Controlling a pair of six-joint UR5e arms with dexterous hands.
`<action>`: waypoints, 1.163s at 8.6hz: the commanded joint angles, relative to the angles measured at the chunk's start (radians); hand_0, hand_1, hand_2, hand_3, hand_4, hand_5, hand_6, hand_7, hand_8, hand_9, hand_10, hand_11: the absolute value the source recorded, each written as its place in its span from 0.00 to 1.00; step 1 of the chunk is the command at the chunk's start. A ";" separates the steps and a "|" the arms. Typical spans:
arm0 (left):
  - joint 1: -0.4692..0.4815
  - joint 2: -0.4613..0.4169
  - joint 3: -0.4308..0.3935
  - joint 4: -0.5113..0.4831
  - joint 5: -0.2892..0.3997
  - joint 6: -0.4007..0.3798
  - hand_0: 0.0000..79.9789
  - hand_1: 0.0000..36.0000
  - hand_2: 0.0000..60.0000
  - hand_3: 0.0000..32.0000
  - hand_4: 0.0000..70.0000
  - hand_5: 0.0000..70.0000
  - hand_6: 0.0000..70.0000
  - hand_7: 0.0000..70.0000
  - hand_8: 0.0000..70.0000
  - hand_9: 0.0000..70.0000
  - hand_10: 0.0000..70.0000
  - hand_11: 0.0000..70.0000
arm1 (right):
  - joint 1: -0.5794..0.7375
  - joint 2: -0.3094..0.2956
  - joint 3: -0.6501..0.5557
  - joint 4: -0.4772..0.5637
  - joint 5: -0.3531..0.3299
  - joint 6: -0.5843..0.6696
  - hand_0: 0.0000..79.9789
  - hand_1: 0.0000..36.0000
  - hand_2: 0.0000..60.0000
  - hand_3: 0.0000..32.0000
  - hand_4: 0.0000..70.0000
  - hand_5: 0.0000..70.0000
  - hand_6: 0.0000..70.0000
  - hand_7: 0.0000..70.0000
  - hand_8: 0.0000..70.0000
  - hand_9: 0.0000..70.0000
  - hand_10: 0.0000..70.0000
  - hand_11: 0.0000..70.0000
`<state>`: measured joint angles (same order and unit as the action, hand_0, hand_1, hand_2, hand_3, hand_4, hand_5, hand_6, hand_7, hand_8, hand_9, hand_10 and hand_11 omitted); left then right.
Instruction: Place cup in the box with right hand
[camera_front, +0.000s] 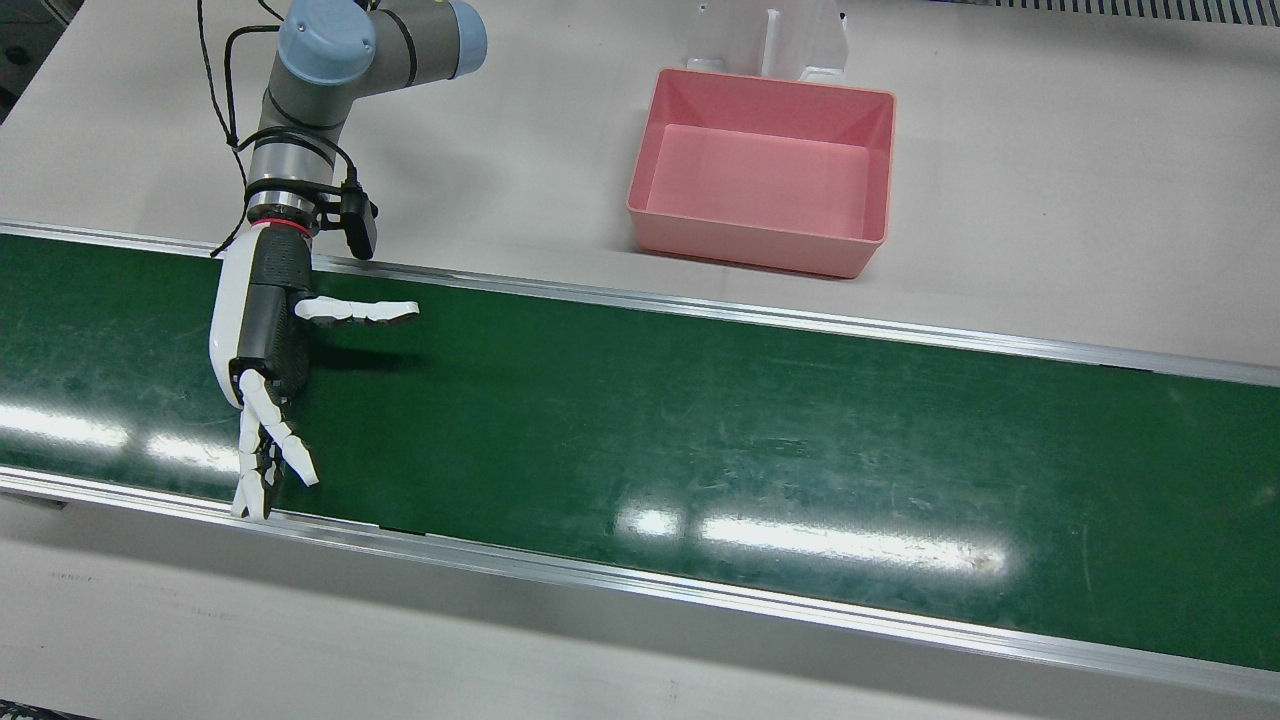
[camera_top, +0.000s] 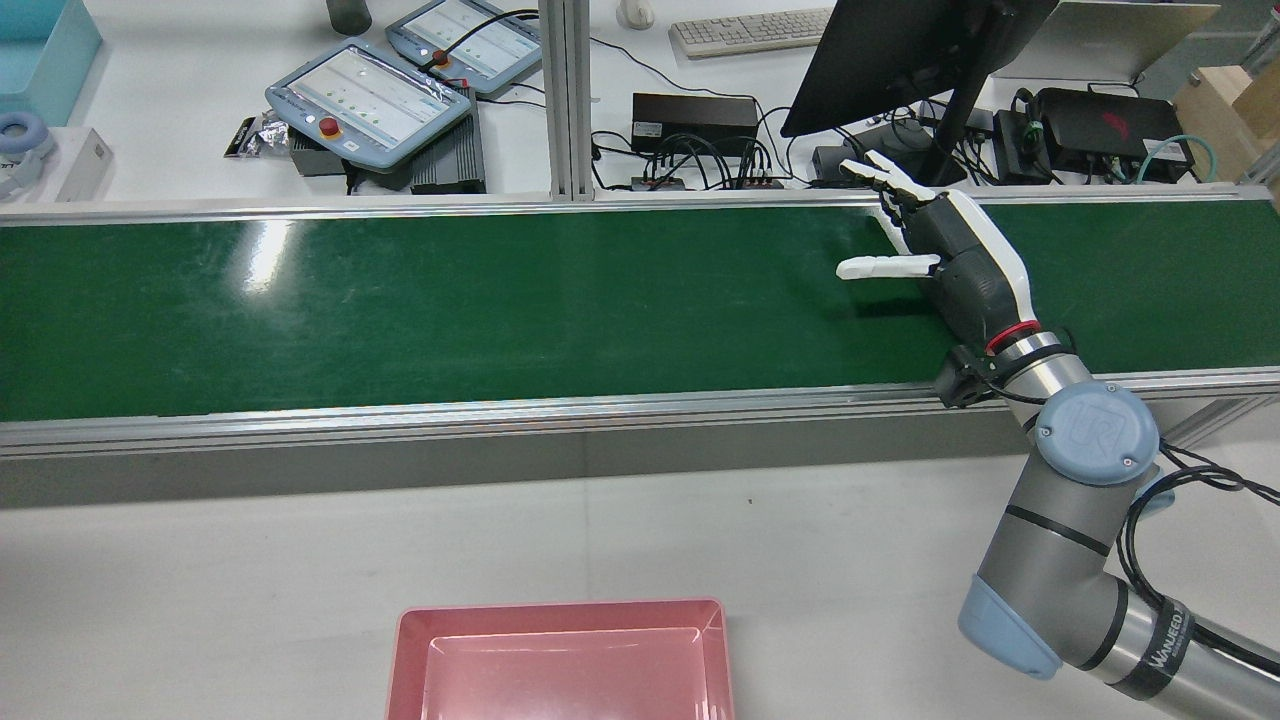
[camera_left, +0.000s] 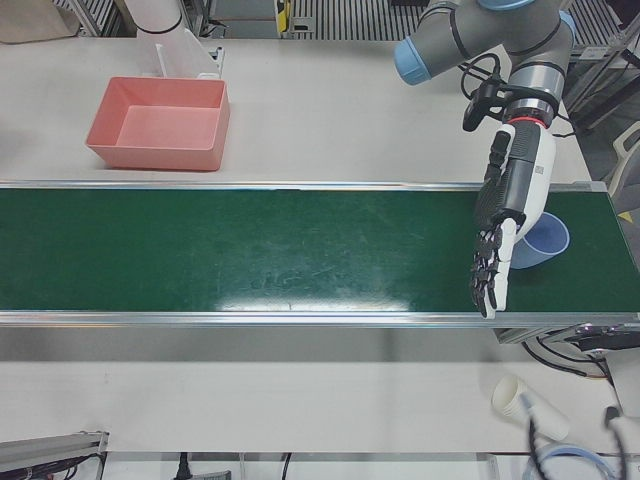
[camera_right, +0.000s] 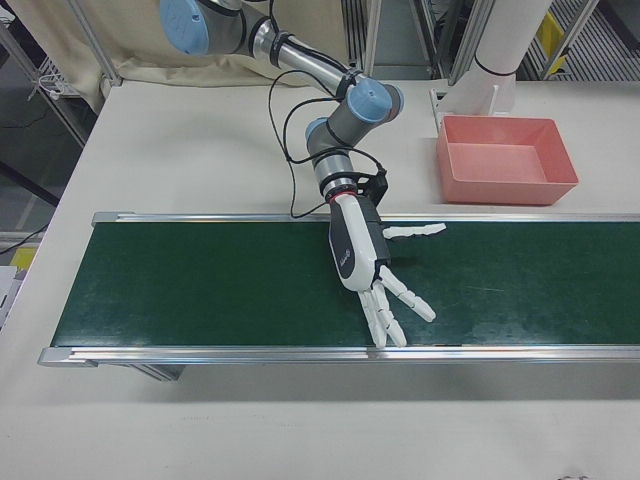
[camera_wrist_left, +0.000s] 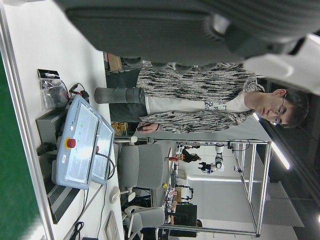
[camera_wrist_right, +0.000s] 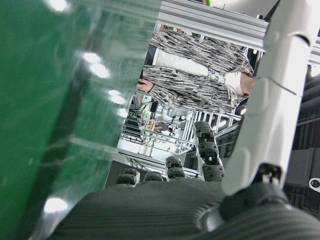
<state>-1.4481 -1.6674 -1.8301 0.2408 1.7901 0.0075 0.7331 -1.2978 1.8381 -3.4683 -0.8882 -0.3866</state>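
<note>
While the right hand (camera_left: 505, 225) hovers spread and empty, the cup (camera_left: 540, 241) lies just beside the left one.

A long green conveyor belt (camera_top: 500, 300) edged with silver aluminium rails crosses a pale grey counter (camera_top: 300, 560) through the middle of the rear view, with white glare from overhead light at its upper left. Beyond it, along the top of that frame, a white desk (camera_top: 180, 150) holds two grey teach pendants (camera_top: 370, 95), a white keyboard (camera_top: 750, 30) and a black monitor (camera_top: 900, 50).
</note>
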 joint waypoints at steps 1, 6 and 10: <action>0.000 0.000 0.000 0.000 0.000 0.000 0.00 0.00 0.00 0.00 0.00 0.00 0.00 0.00 0.00 0.00 0.00 0.00 | 0.000 -0.002 0.000 0.000 0.000 0.000 0.66 0.52 0.00 0.00 0.01 0.08 0.05 0.16 0.00 0.01 0.03 0.07; 0.000 0.000 0.000 0.000 0.000 0.000 0.00 0.00 0.00 0.00 0.00 0.00 0.00 0.00 0.00 0.00 0.00 0.00 | 0.000 0.000 0.000 0.000 0.002 0.002 0.65 0.51 0.00 0.00 0.02 0.08 0.05 0.17 0.00 0.01 0.03 0.07; 0.000 0.000 0.000 0.000 0.000 0.000 0.00 0.00 0.00 0.00 0.00 0.00 0.00 0.00 0.00 0.00 0.00 0.00 | 0.018 -0.006 -0.002 0.000 0.002 0.005 0.65 0.51 0.00 0.00 0.05 0.08 0.06 0.18 0.00 0.01 0.03 0.07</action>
<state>-1.4481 -1.6674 -1.8301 0.2408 1.7901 0.0077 0.7362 -1.3007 1.8365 -3.4683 -0.8862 -0.3845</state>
